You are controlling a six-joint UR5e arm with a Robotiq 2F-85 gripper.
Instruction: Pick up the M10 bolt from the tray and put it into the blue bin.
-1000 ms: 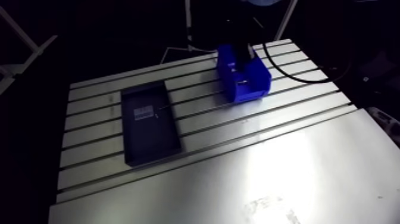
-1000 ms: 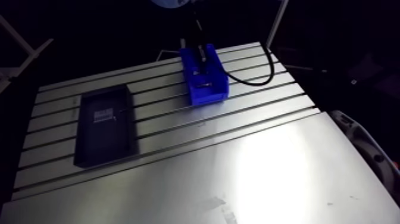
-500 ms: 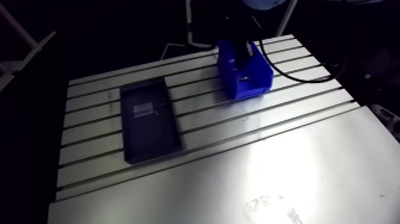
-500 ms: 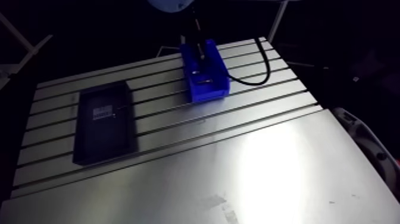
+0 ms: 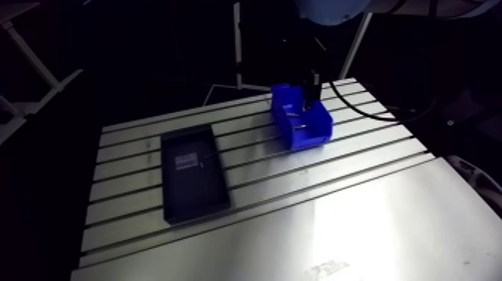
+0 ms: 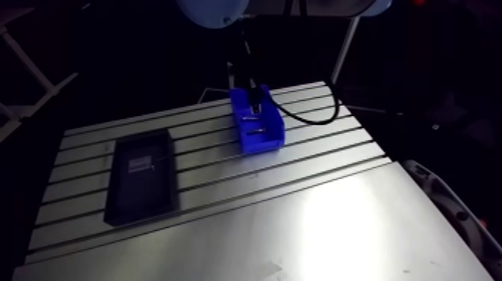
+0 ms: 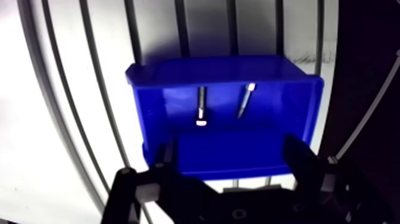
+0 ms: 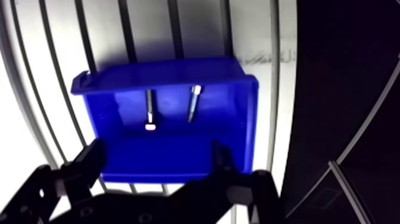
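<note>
The gripper (image 7: 232,146) hangs over the blue bin (image 7: 220,71) at the far right, fingers apart and empty, seemingly higher than just before. Two bolts (image 7: 201,110) lie inside the bin, so the drop looks done.

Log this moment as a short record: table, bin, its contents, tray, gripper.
table: slotted aluminium
blue bin: stands on the table's far side
bolts: two, lying side by side on the bin's floor, not touching
tray: black, on the table, apart from the bin; pale label inside, anything else too small to tell
gripper: open, holding nothing, above the bin
</note>
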